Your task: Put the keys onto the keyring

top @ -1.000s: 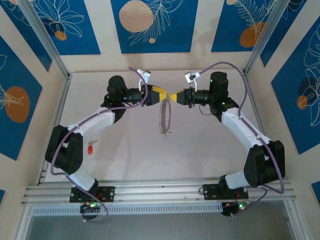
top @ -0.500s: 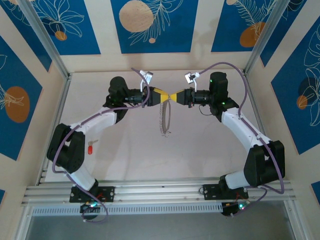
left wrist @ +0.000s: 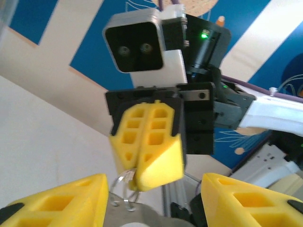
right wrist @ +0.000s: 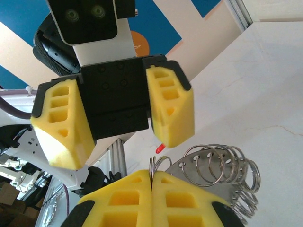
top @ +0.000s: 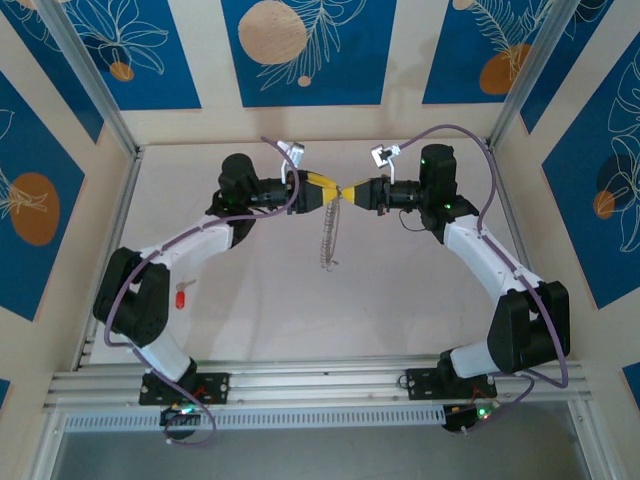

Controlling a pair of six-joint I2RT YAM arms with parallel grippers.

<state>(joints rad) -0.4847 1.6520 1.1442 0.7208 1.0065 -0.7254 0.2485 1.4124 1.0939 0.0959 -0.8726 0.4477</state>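
Two hands are recorded above the worktop. They meet tip to tip near its far edge, about midway between its left and right edges.

The left hand is found open. Its two yellow, hollow-celled plastic fingers are spread apart on either side of the right hand's tip.

The right hand is found closed. Its two yellow wedge-shaped fingers are pressed flat together and clamped on a thin wire loop of the keyring.

One keyring is counted. From above it is seen edge-on as a thin grey hoop with a row of small wire rings, reaching from the hands toward the near edge. Whether its lower end touches the worktop cannot be told. In the right wrist view it is seen as a flat grey metal band carrying round silver wire loops, at least five side by side.

One key is counted. It is a small bright red piece with a pale stem, lying on the worktop close to the left edge, well apart from both hands.
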